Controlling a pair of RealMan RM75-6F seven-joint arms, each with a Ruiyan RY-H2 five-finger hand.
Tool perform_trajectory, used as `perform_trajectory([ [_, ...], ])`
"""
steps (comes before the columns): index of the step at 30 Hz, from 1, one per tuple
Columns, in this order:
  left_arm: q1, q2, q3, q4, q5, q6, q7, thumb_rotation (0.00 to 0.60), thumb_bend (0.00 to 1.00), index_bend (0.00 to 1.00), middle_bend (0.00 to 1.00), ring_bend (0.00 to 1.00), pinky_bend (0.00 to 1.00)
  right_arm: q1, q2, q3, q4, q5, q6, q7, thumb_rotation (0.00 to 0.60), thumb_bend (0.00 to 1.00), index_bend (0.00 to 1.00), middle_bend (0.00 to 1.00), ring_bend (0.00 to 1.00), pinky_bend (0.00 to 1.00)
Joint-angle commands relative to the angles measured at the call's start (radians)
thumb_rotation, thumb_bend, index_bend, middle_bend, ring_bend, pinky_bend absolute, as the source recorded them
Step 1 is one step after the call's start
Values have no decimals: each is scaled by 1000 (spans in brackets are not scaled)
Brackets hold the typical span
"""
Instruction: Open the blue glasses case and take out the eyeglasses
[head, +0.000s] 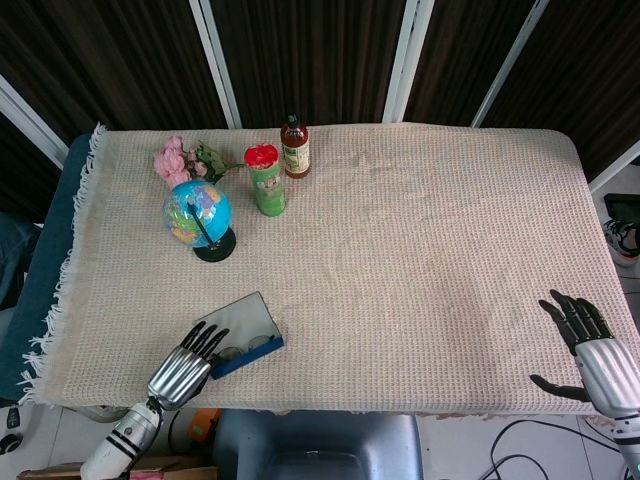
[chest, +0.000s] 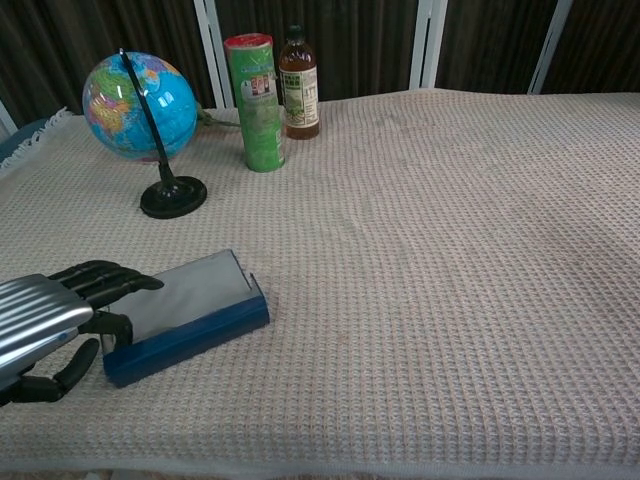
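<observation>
The one blue glasses case (head: 245, 335) is lying open near the table (head: 420, 250) front edge with the one pair of eyeglasses (head: 245, 349) not yet lifted out, the left hand (head: 184, 368) touching its end with fingers loosely spread, while the right hand (head: 590, 352) is hovering open, holding nothing.

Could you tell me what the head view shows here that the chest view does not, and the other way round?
Only the head view shows the right hand, fingers spread at the table's right edge, the pink flowers behind the globe, and the eyeglasses lying in the open case. Only the chest view shows the blue glasses case from the side, its blue front wall hiding the glasses. Both show the left hand at the case's left end, the green can and the bottle.
</observation>
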Motion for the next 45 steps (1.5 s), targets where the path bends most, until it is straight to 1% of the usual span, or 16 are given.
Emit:
perform_trajectory([
  [1, 3, 10, 17, -21, 24, -8, -12, 600, 758, 462, 29, 0, 0, 0, 0, -1, 1, -2, 1, 1, 600, 177, 0, 0, 0, 0],
  [11, -10, 16, 34, -63, 87, -41, -43, 600, 754, 408, 10, 0, 0, -5, 2, -5, 5, -12, 14, 11, 600, 177, 0, 0, 0, 0],
  [20, -25, -11, 39, -70, 133, -73, -58, 600, 751, 341, 0, 0, 0, -8, 2, -5, 7, -12, 19, 13, 600, 177, 0, 0, 0, 0],
  [26, -37, -25, 30, -79, 144, -93, -63, 600, 749, 282, 0, 0, 0, -10, 5, -5, 8, -14, 25, 20, 600, 177, 0, 0, 0, 0],
  [34, -64, -61, 12, -80, 150, -136, -73, 600, 748, 257, 0, 0, 0, -14, 8, -4, 11, -14, 35, 32, 600, 177, 0, 0, 0, 0],
  [41, -75, -90, 5, -69, 180, -122, -118, 600, 747, 235, 0, 0, 0, -19, 11, -5, 18, -18, 47, 47, 600, 177, 0, 0, 0, 0],
  [45, -82, -110, -7, -50, 165, -136, -127, 600, 746, 224, 0, 0, 0, -26, 15, -3, 21, -17, 63, 63, 600, 177, 0, 0, 0, 0],
])
